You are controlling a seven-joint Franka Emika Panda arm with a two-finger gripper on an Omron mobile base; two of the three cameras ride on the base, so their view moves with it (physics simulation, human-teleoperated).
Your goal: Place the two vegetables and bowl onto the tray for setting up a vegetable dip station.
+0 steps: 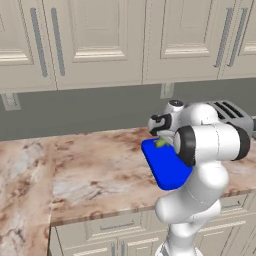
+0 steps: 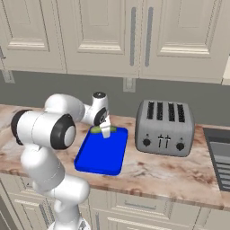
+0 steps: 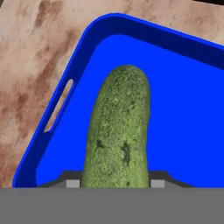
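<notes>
A bumpy green cucumber [image 3: 119, 131] is clamped between my gripper's [image 3: 114, 183] two finger tips, so the gripper is shut on it. It hangs low over the far end of the bright blue tray [image 3: 183, 109], near the slot handle in the rim. From the base, the cucumber [image 2: 96, 130] shows as a green patch under the hand at the tray's [image 2: 101, 157] back edge. I cannot tell whether it touches the tray floor. In the left base view the tray [image 1: 167, 167] lies partly behind my arm, the cucumber [image 1: 161, 143] at its far end. The bowl and the other vegetable are out of view.
A grey four-slot toaster [image 2: 165, 128] stands right of the tray on the marble counter [image 2: 170, 173]. A dark grey surface [image 2: 219, 157] is set into the counter at the far right. Wall cabinets [image 1: 95, 40] hang above the grey backsplash.
</notes>
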